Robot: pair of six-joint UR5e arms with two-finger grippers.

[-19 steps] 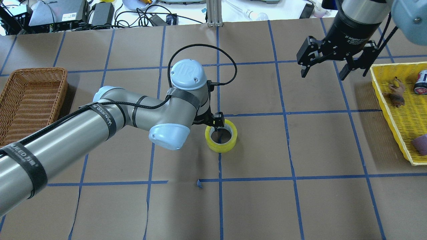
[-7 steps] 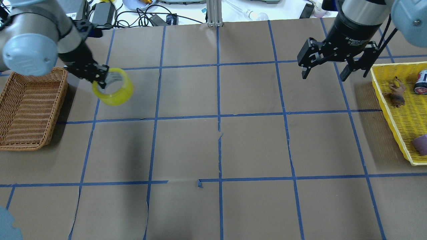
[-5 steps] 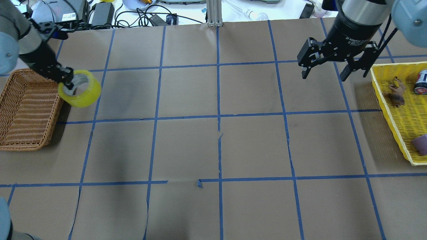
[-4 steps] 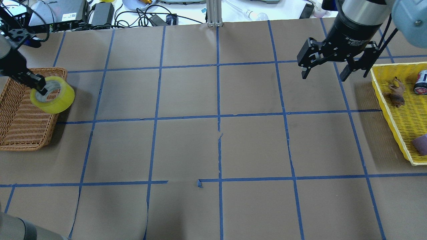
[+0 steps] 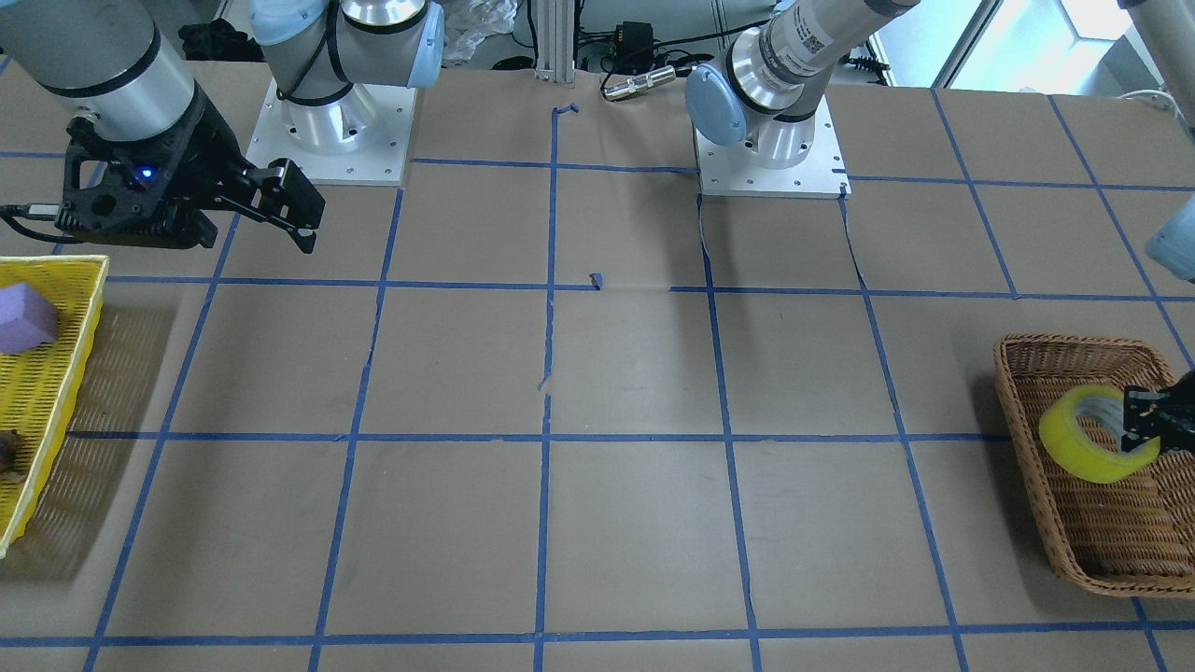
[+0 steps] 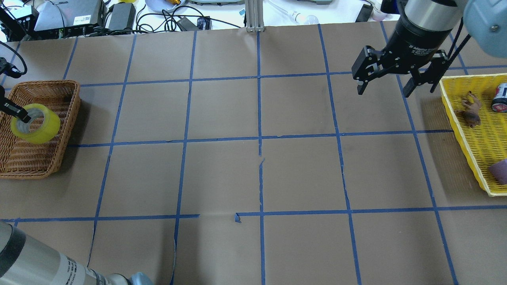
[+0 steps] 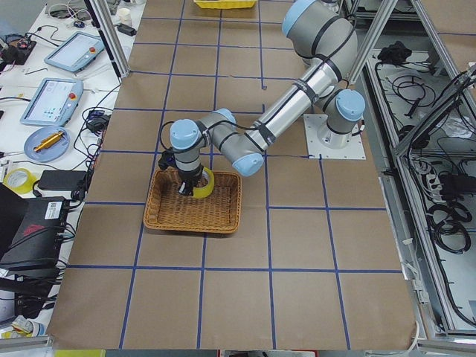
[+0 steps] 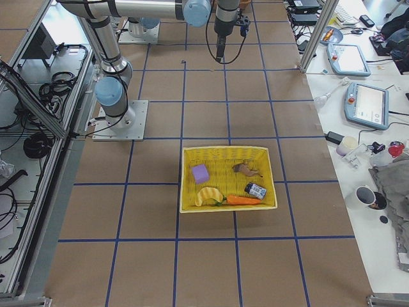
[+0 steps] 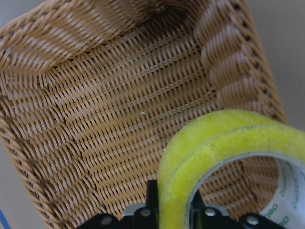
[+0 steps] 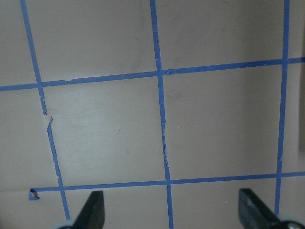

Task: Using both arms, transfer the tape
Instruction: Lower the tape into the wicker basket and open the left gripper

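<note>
The yellow tape roll [image 6: 35, 123] hangs over the wicker basket [image 6: 59, 89], gripped at its rim by my left gripper [image 6: 21, 117], which is shut on it. It also shows in the front view [image 5: 1092, 434], the left side view [image 7: 201, 184] and the left wrist view [image 9: 224, 162], tilted above the basket's woven floor [image 9: 119, 119]. My right gripper [image 6: 383, 84] is open and empty, held above the table near the yellow tray [image 6: 467, 130]. In the front view it [image 5: 280, 210] hangs at the upper left.
The yellow tray also shows in the right side view [image 8: 192, 198], holding a purple block [image 8: 200, 173], a banana, a carrot, a can and a small toy animal. Blue tape lines grid the brown table. Cables and devices lie beyond the far edge [image 6: 119, 16].
My left arm lifted the tape from the table's middle and carried it left, until it now hangs over the basket. The right gripper has stayed open and nearly still.
</note>
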